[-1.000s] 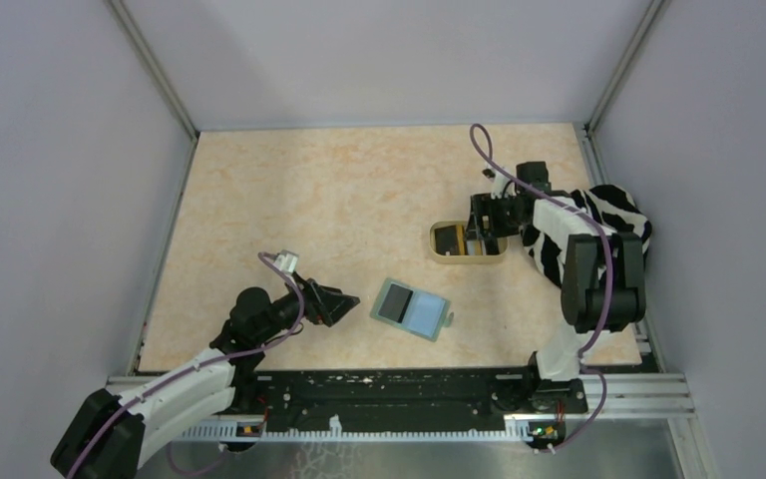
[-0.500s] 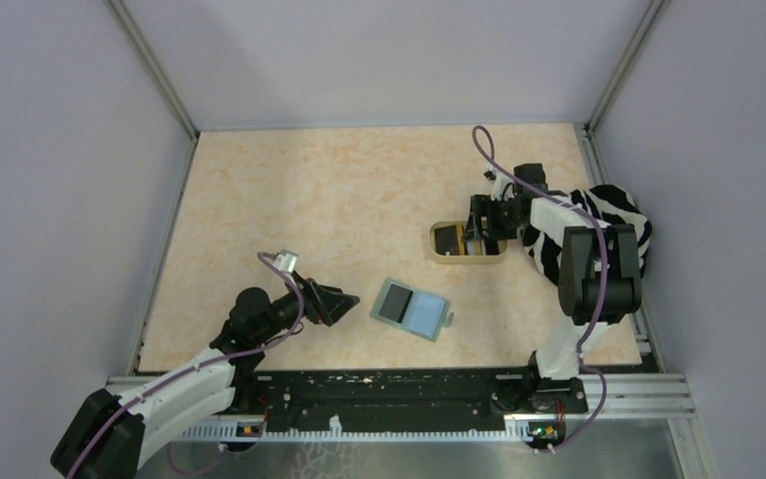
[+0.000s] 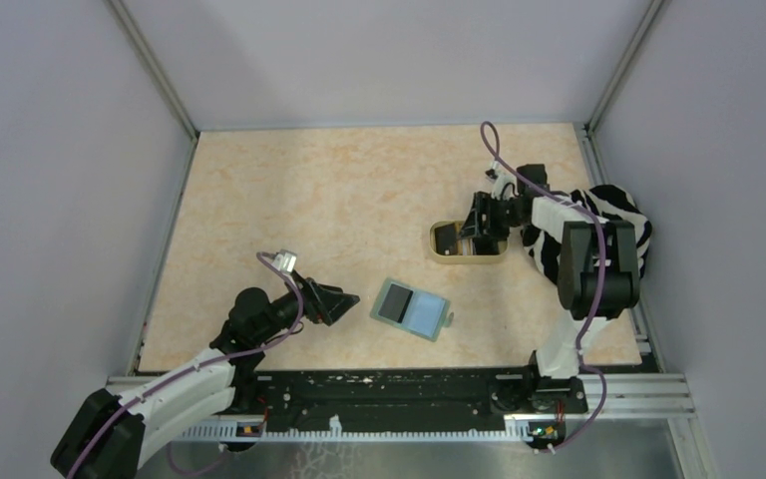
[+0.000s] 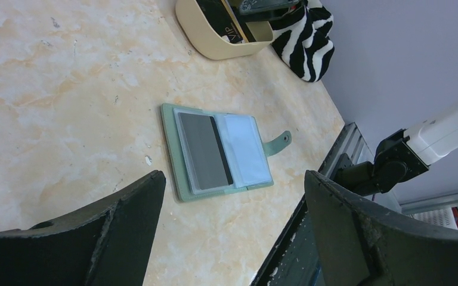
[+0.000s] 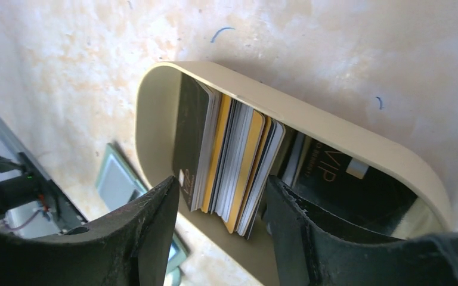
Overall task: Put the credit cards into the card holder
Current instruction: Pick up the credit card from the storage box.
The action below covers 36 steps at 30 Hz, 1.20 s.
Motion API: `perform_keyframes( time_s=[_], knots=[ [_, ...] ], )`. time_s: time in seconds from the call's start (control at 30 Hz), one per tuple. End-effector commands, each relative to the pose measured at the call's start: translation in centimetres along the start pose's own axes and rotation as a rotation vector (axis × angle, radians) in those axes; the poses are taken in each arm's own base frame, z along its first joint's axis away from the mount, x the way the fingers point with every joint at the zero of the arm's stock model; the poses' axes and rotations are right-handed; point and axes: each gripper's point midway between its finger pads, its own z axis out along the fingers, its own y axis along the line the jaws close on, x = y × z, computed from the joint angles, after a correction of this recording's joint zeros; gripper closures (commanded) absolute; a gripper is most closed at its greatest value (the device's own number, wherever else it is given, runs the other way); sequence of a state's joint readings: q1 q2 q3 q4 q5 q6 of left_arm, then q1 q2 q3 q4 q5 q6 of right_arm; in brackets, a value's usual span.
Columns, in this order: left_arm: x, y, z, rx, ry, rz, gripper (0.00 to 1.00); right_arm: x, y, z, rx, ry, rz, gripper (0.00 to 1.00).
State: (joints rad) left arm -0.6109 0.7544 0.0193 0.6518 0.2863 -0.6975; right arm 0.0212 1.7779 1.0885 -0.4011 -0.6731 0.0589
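Observation:
The card holder (image 3: 411, 307) lies open and flat on the table, pale green with a dark card in one clear pocket; it also shows in the left wrist view (image 4: 220, 152). My left gripper (image 3: 344, 302) is open and empty just left of it, with the wallet ahead between the fingers (image 4: 232, 185). The credit cards (image 5: 232, 155), black and yellow-gold, stand on edge as a fanned stack inside the tan tray (image 3: 469, 255). My right gripper (image 5: 220, 187) is open and reaches into the tray with one finger on each side of the stack. Another black card (image 5: 346, 179) lies flat in the tray.
The tray's tan rim (image 5: 310, 122) curves round the cards. A corner of the wallet (image 5: 116, 179) shows beyond the tray. A black-and-white striped cloth (image 3: 613, 215) lies under my right arm. The metal rail (image 3: 389, 394) runs along the near edge.
My right gripper has shifted slightly left and tilted inside the tray. The yellow beside the tray's dark left end is now mostly hidden by the gripper. The left arm and wallet have not moved.

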Motion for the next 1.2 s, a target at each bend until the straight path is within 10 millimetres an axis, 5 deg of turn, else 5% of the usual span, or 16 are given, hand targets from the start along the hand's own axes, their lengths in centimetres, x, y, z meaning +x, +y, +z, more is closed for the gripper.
perform_keyframes(
  time_s=[0.0, 0.8, 1.17],
  knots=[
    [1.6, 0.6, -0.7, 0.006, 0.024, -0.009, 0.08, -1.3, 2.4, -0.4, -0.156, -0.033, 0.038, 0.46],
    [1.4, 0.5, -0.5, 0.007, 0.025, -0.01, 0.08, -0.9, 4.2, -0.4, -0.433, -0.022, 0.218, 0.57],
    [1.8, 0.6, -0.6, 0.005, 0.043, -0.014, 0.08, -0.2, 1.6, 0.7, -0.284, -0.009, 0.192, 0.47]
  ],
)
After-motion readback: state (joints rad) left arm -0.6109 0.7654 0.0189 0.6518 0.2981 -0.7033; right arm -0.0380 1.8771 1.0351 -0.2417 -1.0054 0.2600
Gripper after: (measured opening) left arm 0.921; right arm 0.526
